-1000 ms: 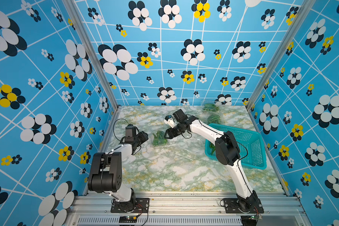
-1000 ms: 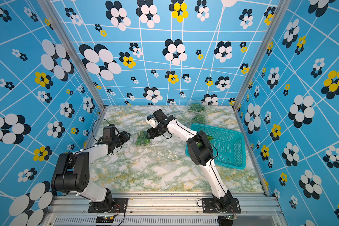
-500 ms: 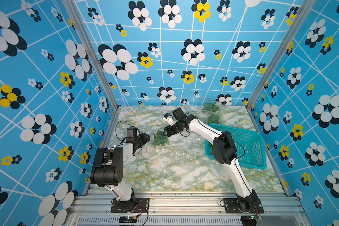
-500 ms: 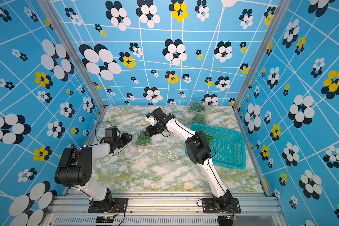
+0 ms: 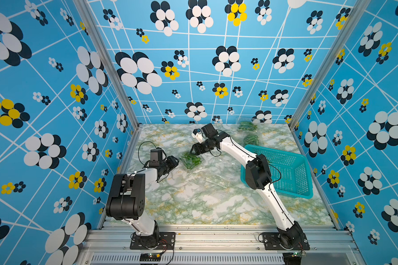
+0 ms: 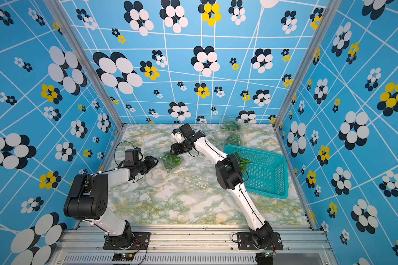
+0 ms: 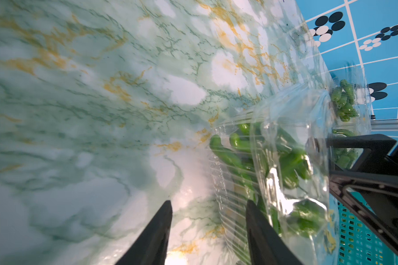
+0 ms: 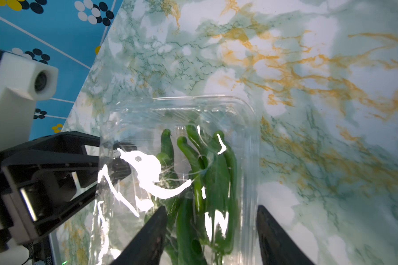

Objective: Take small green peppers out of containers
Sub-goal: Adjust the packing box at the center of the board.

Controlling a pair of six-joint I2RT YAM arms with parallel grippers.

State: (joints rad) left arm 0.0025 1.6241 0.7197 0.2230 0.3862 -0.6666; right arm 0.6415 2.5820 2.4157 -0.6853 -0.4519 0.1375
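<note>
The left gripper has its fingers half apart with nothing clamped; one finger is at the container wall, contact unclear. The right gripper has its fingers wide, poised over that container's small green peppers, gripping nothing. Four containers: this one, an empty container mid-table, and two filled at the back, far container and second far container. One teal basket, with basket peppers inside.

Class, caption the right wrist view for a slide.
Right gripper, jaws apart, over green peppers in a clear clamshell container on marbled tabletop.
</note>
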